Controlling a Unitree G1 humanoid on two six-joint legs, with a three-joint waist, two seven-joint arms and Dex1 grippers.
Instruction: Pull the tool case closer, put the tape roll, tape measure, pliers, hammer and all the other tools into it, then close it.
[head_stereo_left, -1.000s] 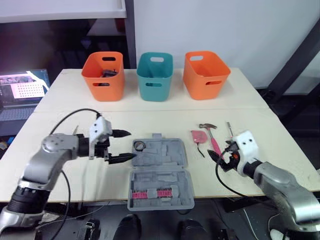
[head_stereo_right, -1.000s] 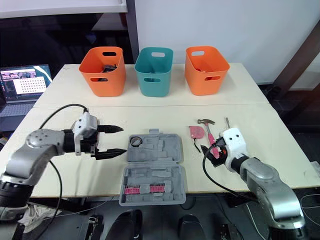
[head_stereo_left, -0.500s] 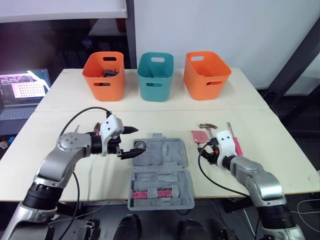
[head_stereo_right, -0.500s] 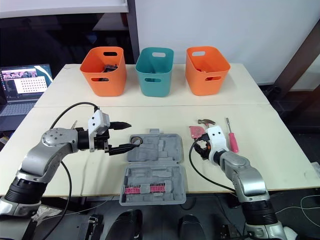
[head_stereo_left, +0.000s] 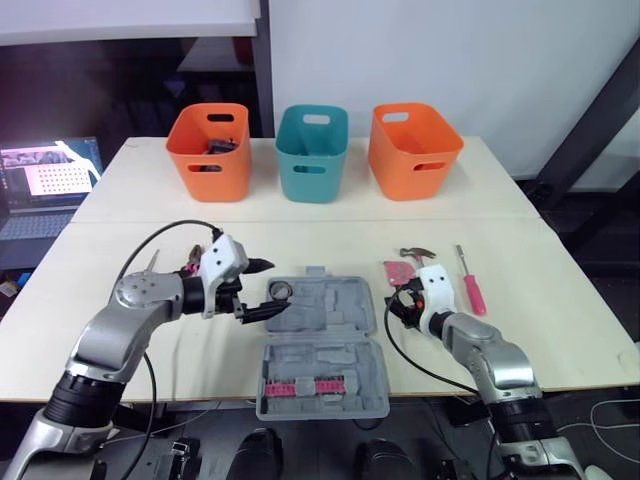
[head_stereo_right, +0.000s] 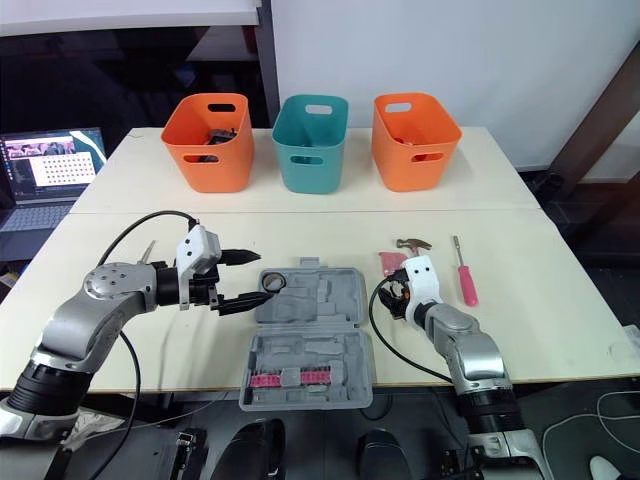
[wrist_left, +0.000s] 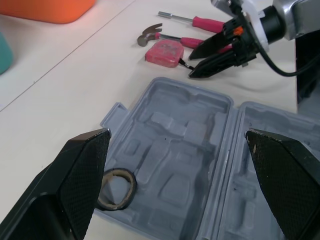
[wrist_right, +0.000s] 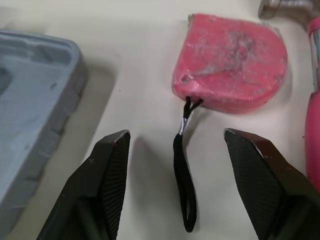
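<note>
The grey tool case (head_stereo_left: 335, 318) lies open and flat at the table's front. A tape roll (head_stereo_left: 279, 291) sits in its far left corner, and pink bit holders (head_stereo_left: 305, 387) lie in the near half. My left gripper (head_stereo_left: 280, 286) is open, hovering at that corner with its fingers either side of the roll (wrist_left: 116, 182). The pink tape measure (wrist_right: 231, 60) lies right of the case, its black strap (wrist_right: 184, 185) trailing toward me. My right gripper (head_stereo_left: 398, 304) is open just short of it, fingers astride the strap. Just past the measure lies the hammer (head_stereo_left: 414, 255), and right of that a pink screwdriver (head_stereo_left: 468, 288).
Three bins stand in a row at the back: orange (head_stereo_left: 208, 150), teal (head_stereo_left: 311, 150), orange (head_stereo_left: 413, 148). A laptop (head_stereo_left: 45, 180) sits off the table's left side. A thin metal tool (head_stereo_left: 150, 262) lies by my left forearm.
My left gripper moved right to the case's corner over the tape roll. My right gripper swung left from beside the hammer handle to the tape measure, uncovering the screwdriver.
</note>
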